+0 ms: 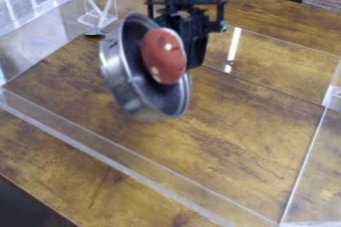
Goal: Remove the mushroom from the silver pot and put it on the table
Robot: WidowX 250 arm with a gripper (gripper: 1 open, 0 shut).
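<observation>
The silver pot (120,77) hangs tipped on its side above the table (253,146), its open mouth facing the camera. The mushroom (163,55), with its reddish-brown cap toward me, rests against the pot's inside and its stem is hidden. From above, the black gripper (188,34) comes down at the pot's upper right rim and is shut there, carrying the pot. I cannot tell whether its fingers also touch the mushroom. The pot's lower edge is blurred.
Clear acrylic walls (127,139) edge the tabletop at the front and left. A small clear stand (96,10) sits at the back left. A pale upright strip (234,50) stands just right of the gripper.
</observation>
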